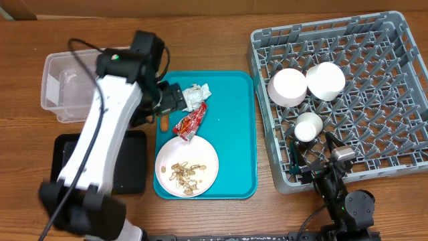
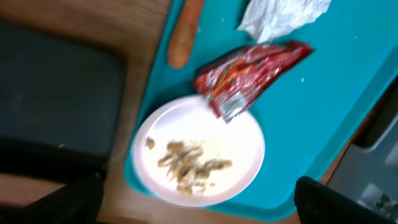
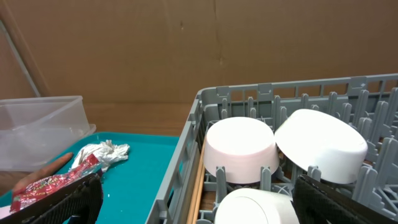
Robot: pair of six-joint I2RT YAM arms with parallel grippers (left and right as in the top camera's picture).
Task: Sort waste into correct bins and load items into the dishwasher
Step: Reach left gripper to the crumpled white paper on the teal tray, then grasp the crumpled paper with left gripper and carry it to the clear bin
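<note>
Left gripper (image 2: 199, 180) hangs over the teal tray (image 1: 234, 134) with its 2 fingers spread wide and nothing between them. From overhead it sits just beside the crumpled napkin (image 1: 198, 94), near the tray's far left corner.

Furthest left, the clear tub (image 1: 60, 84) stands toward the table's far edge, with the black tray (image 1: 128, 164) just in front of it. The white left arm (image 1: 100, 140) crosses both and hides much of the black tray. A thin strip of bare wood parts the black tray from the teal one.

The carrot (image 1: 162, 122) lies by the teal tray's left rim, its long axis running near to far. The red wrapper (image 1: 190, 122) slants from near-left to far-right, its near end overlapping the rim of the white plate (image 1: 167, 161), which carries tan scraps (image 1: 187, 173). The tray's right half is bare teal. The left wrist view is blurred.

A narrow gap of table lies between the tray and the grey dish rack (image 1: 394, 100), whose right side the frame cuts off. Inside, the pink bowl (image 1: 287, 87) and white bowl (image 1: 326, 80) touch, both overturned, the white one tilted. The small cup (image 1: 308, 127) stands just in front of them. Wooden chopsticks (image 3: 201, 163) lie along the rack's left wall, their near end cut off.

The right gripper (image 3: 198, 182) is spread wide at the rack's near side, gripping nothing, with the cup just ahead of it
</note>
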